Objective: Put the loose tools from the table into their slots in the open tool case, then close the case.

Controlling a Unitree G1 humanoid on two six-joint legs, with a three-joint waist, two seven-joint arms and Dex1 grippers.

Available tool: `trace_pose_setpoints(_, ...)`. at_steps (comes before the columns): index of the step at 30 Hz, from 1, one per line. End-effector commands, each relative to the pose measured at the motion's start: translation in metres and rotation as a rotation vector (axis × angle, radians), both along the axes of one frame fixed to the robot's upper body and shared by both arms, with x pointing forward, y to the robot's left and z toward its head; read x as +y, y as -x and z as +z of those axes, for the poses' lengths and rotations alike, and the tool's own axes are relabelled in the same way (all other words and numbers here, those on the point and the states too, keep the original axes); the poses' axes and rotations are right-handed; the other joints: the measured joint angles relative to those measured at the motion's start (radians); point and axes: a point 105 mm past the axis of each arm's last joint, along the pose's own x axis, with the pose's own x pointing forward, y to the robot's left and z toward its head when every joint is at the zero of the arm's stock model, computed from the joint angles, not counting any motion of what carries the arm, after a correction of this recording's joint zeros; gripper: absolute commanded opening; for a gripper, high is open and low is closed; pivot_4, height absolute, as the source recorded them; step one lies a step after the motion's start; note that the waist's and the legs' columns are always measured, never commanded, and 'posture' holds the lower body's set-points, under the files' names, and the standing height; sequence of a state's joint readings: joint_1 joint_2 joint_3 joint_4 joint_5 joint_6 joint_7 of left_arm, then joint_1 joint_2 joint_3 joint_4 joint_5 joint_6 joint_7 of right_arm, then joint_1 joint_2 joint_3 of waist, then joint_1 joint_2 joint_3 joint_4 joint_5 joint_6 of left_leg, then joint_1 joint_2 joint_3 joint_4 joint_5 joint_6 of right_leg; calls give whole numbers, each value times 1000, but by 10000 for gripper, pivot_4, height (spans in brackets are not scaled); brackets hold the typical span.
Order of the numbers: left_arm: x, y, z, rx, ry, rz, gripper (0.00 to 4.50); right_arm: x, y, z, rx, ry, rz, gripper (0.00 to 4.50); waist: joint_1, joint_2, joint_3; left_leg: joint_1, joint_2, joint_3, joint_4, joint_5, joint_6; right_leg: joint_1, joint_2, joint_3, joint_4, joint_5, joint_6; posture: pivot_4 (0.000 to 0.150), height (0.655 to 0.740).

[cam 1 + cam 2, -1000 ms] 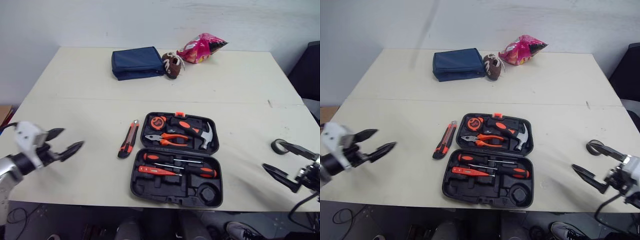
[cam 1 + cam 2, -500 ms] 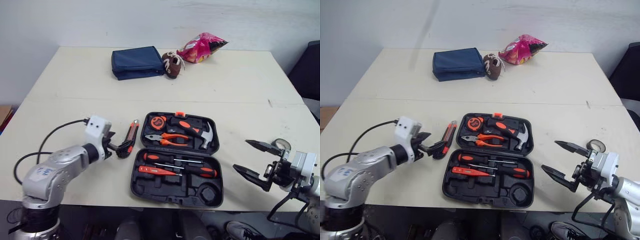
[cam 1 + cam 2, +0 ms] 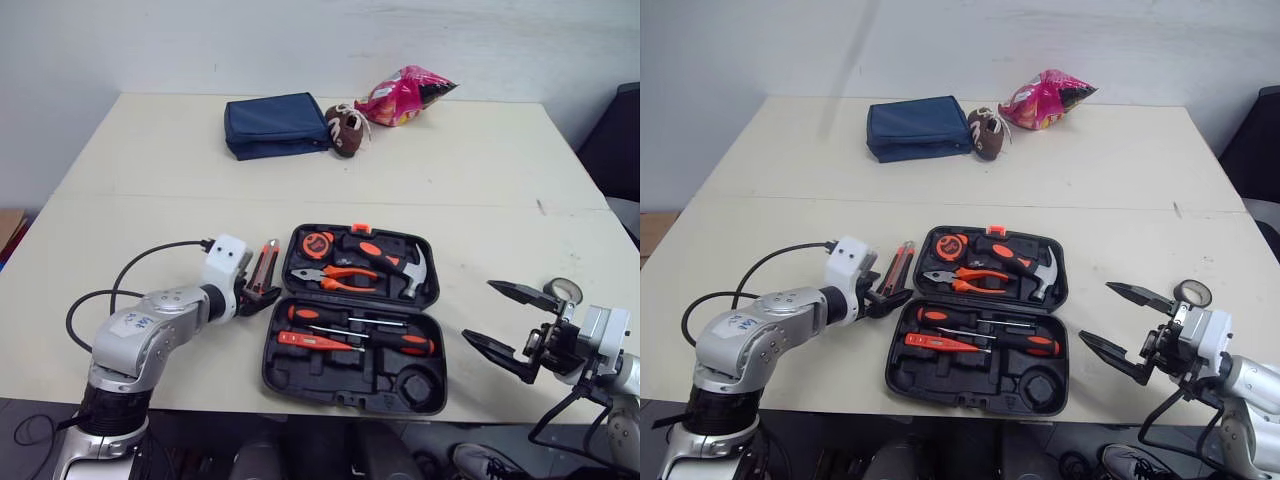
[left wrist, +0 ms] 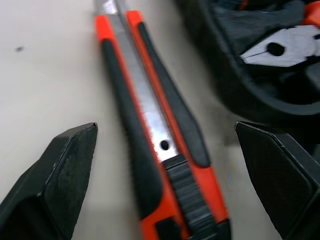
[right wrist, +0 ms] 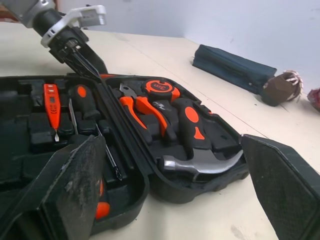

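Left tool [image 3: 258, 296] is spread wide, one finger either side of the utility knife [image 4: 150, 110], which lies flat on the tabletop [image 3: 150, 160] just beside the open tool case's [image 3: 320, 378] left side. Right tool [image 3: 480, 311] hangs spread too, near the front-right corner.

The utility knife [image 4: 160, 145] has a dull bare-metal strip between orange and black plastic sides, with a ribbed black slider. The tool case [image 3: 350, 375] is matt black moulded plastic; the hammer [image 5: 200, 162] in it has a polished steel head and the pliers [image 4: 280, 47] a smooth grey metal nose. The table [image 3: 150, 160] looks smooth and matt, the pouch [image 3: 275, 125] is navy cloth, and the snack bag [image 3: 405, 95] is glossy pink film.
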State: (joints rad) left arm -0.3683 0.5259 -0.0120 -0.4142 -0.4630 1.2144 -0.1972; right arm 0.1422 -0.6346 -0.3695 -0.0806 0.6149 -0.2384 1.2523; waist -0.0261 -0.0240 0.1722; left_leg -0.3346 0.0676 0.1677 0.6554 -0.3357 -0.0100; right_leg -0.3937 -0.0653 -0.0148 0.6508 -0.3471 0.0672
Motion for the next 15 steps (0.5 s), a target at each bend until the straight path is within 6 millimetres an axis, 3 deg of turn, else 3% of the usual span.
trace_pose_setpoints(1,6,-2,-3,0,-62,23,44608,10,2,12,-53,-16,48,45000,-1,0,0,0,0,0,0,0,0,0,0,0,0,0,0,1500,7400)
trace_pose_setpoints(6,17,-3,-12,26,-105,65,44608,27,5,20,-67,-32,118,45000,-1,0,0,0,1,0,1,0,0,0,0,0,1,0,0,1500,7400)
trace_pose_setpoints(9,19,-2,-20,65,-74,80,36750,48,11,29,-90,-48,203,45000,-2,1,-1,1,1,0,1,0,0,0,0,0,1,0,0,1500,7400)
trace_pose_setpoints(14,33,-4,-21,52,-65,132,15558,63,14,32,-96,-41,266,45000,-1,1,-1,1,1,0,1,0,0,0,0,0,1,0,0,1500,7400)
trace_pose_setpoints(15,37,-5,-18,37,-66,144,15533,63,14,32,-93,-41,262,45000,-1,1,-1,1,1,0,1,0,0,0,0,0,1,0,0,1500,7400)
